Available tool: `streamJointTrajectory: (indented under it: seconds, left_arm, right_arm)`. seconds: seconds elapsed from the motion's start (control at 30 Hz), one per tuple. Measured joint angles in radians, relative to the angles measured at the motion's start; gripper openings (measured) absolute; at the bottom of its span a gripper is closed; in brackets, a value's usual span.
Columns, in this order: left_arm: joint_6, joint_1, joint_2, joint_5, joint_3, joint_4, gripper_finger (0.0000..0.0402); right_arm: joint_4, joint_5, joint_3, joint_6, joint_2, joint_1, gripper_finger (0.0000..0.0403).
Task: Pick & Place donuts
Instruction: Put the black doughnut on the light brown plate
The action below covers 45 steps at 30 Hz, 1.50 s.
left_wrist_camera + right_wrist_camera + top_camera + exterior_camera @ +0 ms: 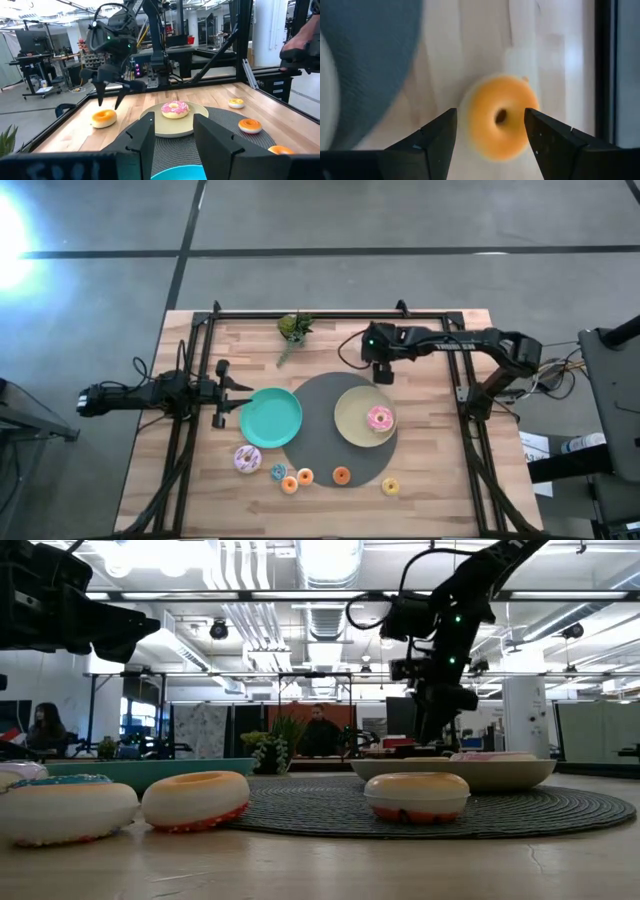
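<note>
Donuts everywhere on this table, small glossy toy rings with coloured icing. Biggest in view, a pink-iced donut [380, 419] with sprinkles, sitting on the pale-yellow plate [351, 423] atop the round grey mat [318, 452]. Near the front edge, a lilac donut [247, 459] on bare wood, a tiny blue donut [278, 472] just beside it, then two small orange-iced ones [290, 484] [305, 476] close together at the mat's rim. Another orange donut [341, 476] on the mat, and a yellow donut [390, 486] just off its front right edge. Under the right gripper [490, 131], an orange ring donut [500, 118] with a small dark hole, lying flat on the wood beside the mat, well behind the plate; fingers spread wide on either side, not touching it, hanging just above. Left gripper [172, 132] hovering over the near rim of the teal plate [272, 418], fingers parted, nothing between them. Small green plant [294, 328] toward the back edge of the table [440, 480].
</note>
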Motion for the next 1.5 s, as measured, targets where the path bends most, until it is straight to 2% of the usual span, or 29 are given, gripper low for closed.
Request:
streamJointTrajectory:
  seconds: [0.2,0.37,0.53,0.73,1.2,1.33,1.5]
  left_arm:
    - [0.0,0.0,0.0,0.0,0.0,0.0,0.011]
    - [0.0,0.0,0.0,0.0,0.0,0.0,0.011]
    - [0.0,0.0,0.0,0.0,0.0,0.0,0.011]
    - [0.0,0.0,0.0,0.0,0.0,0.0,0.011]
    - [0.0,0.0,0.002,0.0,0.0,0.0,0.011]
    - [0.0,0.0,0.003,0.0,0.0,0.0,0.011]
    - [0.0,0.0,0.003,0.0,0.0,0.0,0.011]
  right_arm:
    - [-0.003,-0.012,0.0,0.067,0.077,-0.001,0.0224]
    - [-0.035,0.115,0.051,0.199,0.117,0.004,0.0224]
    - [-0.052,0.084,0.077,0.211,0.109,0.004,0.0224]
    - [-0.062,0.03,0.057,0.326,0.11,0.004,0.0224]
    - [0.021,0.03,0.041,0.429,0.206,0.005,0.0221]
    - [0.023,0.006,0.044,0.537,0.209,-0.003,0.0186]
    - [0.024,-0.061,0.042,0.696,0.185,-0.042,0.0098]
